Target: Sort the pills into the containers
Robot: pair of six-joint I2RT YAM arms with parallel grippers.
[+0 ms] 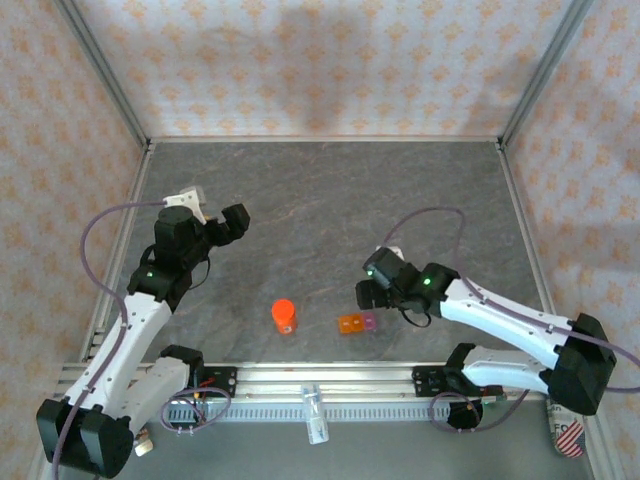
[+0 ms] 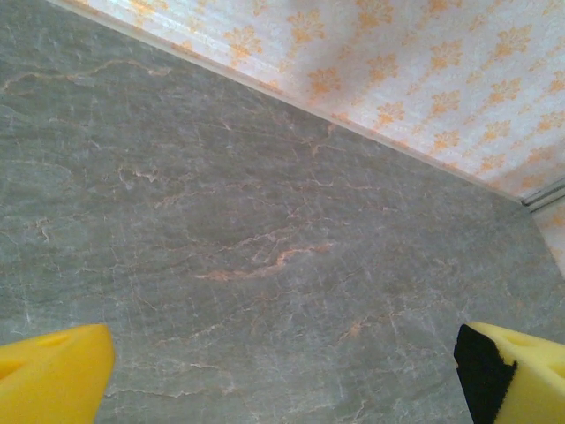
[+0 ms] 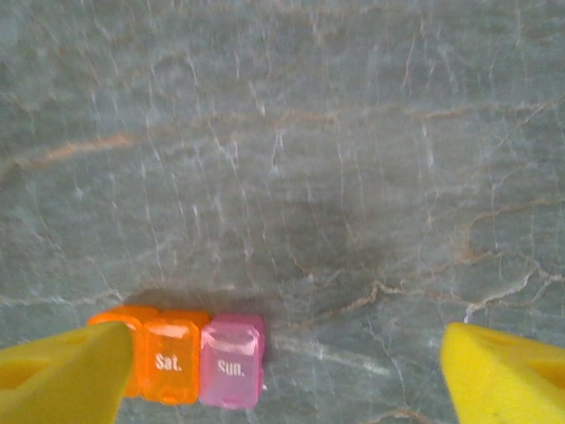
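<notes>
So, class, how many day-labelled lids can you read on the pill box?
2. The orange Sat. lid sits left, the pink Sun. lid joined on its right. More orange further left is partly behind the right tool's finger, so another may be hidden.

The grey, orange-veined table I work on

My table [image 1: 330, 200] carries an upright orange bottle [image 1: 284, 316] at lower centre of the top view. Near it to the right, apart, lie the containers [image 1: 356, 323], orange and pink, lids marked "Sat." and "Sun."
</notes>
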